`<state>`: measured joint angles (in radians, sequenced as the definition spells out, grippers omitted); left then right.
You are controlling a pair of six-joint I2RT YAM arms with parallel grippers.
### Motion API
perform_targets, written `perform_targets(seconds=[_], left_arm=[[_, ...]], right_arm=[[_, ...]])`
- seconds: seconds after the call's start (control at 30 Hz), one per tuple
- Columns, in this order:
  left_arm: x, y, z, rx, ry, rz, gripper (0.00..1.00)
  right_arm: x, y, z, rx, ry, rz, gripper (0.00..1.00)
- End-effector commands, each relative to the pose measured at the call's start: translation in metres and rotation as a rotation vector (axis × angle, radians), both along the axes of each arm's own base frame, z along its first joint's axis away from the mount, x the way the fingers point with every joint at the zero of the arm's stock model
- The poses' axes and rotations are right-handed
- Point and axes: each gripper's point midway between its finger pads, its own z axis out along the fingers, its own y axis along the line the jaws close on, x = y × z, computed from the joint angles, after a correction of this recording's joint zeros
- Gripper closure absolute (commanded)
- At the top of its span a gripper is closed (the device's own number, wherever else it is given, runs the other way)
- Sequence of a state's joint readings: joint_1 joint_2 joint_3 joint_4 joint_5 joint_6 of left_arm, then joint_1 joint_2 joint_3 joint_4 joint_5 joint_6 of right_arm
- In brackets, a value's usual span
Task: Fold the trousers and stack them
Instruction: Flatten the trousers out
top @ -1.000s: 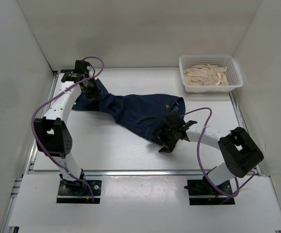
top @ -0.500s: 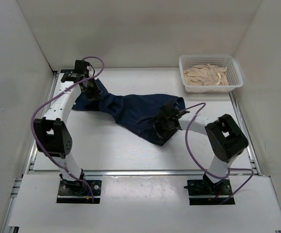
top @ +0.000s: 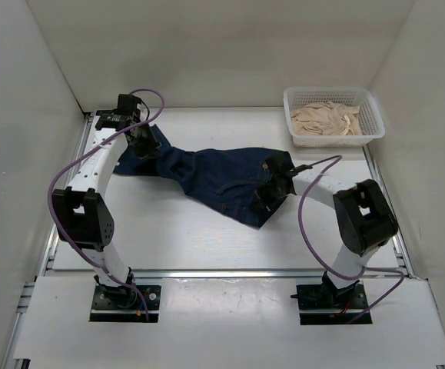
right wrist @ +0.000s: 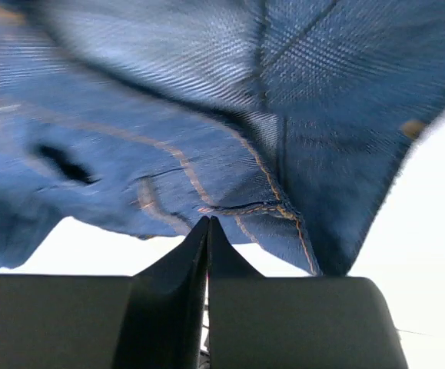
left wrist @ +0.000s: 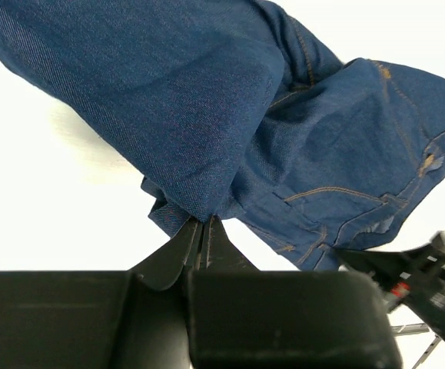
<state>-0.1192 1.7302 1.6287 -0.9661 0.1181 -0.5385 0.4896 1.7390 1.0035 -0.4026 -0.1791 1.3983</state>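
**Top external view:** The right end effector has moved away from the near edge and a little to the right over the last second. Its elbow has folded in closer, and it now sits over the waist end of the trousers. The left end effector has not shifted and holds the leg end at the far left. The trousers lie slantwise across the white worktop, rumpled and not yet folded. I judge the pair is still being drawn out flat. A white mesh basket holding pale beige cloth stands well apart at the far right.

**Left wrist view:** The left end effector is pinched tight on a bunched fold of the trousers. The fabric is heavy dark blue denim with tan topstitching and soft creases.

**Right wrist view:** The right end effector is pressed narrow, seemingly on a stitched hem. The trousers drape close over it, and the coarse twill weave shows plainly.
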Motion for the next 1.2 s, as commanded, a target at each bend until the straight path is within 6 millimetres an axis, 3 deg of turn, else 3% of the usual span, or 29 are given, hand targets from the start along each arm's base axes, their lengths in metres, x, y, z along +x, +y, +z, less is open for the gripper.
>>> perform_targets(seconds=[0.0, 0.2, 0.23, 0.27, 0.3, 0.33, 0.37, 0.4, 0.43, 0.47, 0.53, 0.67, 0.8, 1.0, 1.1, 1.17], left_arm=[[0.005, 0.002, 0.055, -0.006, -0.147, -0.002, 0.9], [0.0, -0.002, 0.059, -0.028, -0.151, -0.006, 0.9], [-0.001, -0.002, 0.062, -0.029, -0.16, -0.006, 0.9], [-0.003, -0.001, 0.057, -0.028, -0.147, -0.006, 0.9], [-0.004, -0.005, 0.057, -0.028, -0.146, -0.015, 0.9], [-0.005, -0.005, 0.054, -0.027, -0.137, -0.015, 0.9], [-0.005, -0.005, 0.054, -0.027, -0.137, -0.015, 0.9], [-0.005, -0.006, 0.054, -0.034, -0.136, -0.021, 0.9], [-0.005, -0.006, 0.054, -0.03, -0.138, -0.028, 0.9], [-0.007, -0.006, 0.051, -0.028, -0.129, -0.028, 0.9], [-0.007, -0.006, 0.051, -0.023, -0.131, -0.035, 0.9], [-0.009, -0.003, 0.052, -0.011, -0.133, -0.038, 0.9], [-0.01, -0.003, 0.048, -0.009, -0.115, -0.038, 0.9], [-0.008, -0.003, 0.048, -0.009, -0.115, -0.038, 0.9], [-0.006, -0.004, 0.047, -0.009, -0.115, -0.038, 0.9], [-0.006, -0.003, 0.047, -0.004, -0.117, -0.045, 0.9]], right_arm=[[0.025, -0.022, 0.051, -0.065, -0.156, -0.005, 1.0], [0.023, -0.043, 0.071, -0.115, -0.252, 0.064, 1.0], [0.028, -0.036, 0.079, -0.088, -0.306, 0.128, 0.94], [0.024, -0.019, 0.074, -0.067, -0.343, 0.319, 0.76], [0.039, 0.0, 0.098, -0.06, -0.428, 0.435, 0.56], [0.031, 0.016, 0.096, -0.118, -0.424, 0.553, 0.52], [0.018, 0.01, 0.067, -0.233, -0.303, 0.655, 0.48], [0.008, 0.023, 0.064, -0.315, -0.33, 0.818, 0.34], [0.023, 0.023, 0.068, -0.425, -0.378, 0.853, 0.27], [0.023, 0.027, 0.053, -0.454, -0.36, 0.911, 0.22], [0.018, 0.029, 0.041, -0.483, -0.34, 0.977, 0.16], [0.018, 0.025, 0.012, -0.51, -0.291, 1.022, 0.18], [0.004, 0.028, -0.003, -0.496, -0.268, 1.077, 0.25], [-0.01, 0.024, -0.02, -0.485, -0.25, 1.094, 0.53], [-0.01, 0.026, -0.025, -0.474, -0.246, 1.107, 0.73], [-0.008, 0.027, -0.025, -0.474, -0.248, 1.107, 0.96]])
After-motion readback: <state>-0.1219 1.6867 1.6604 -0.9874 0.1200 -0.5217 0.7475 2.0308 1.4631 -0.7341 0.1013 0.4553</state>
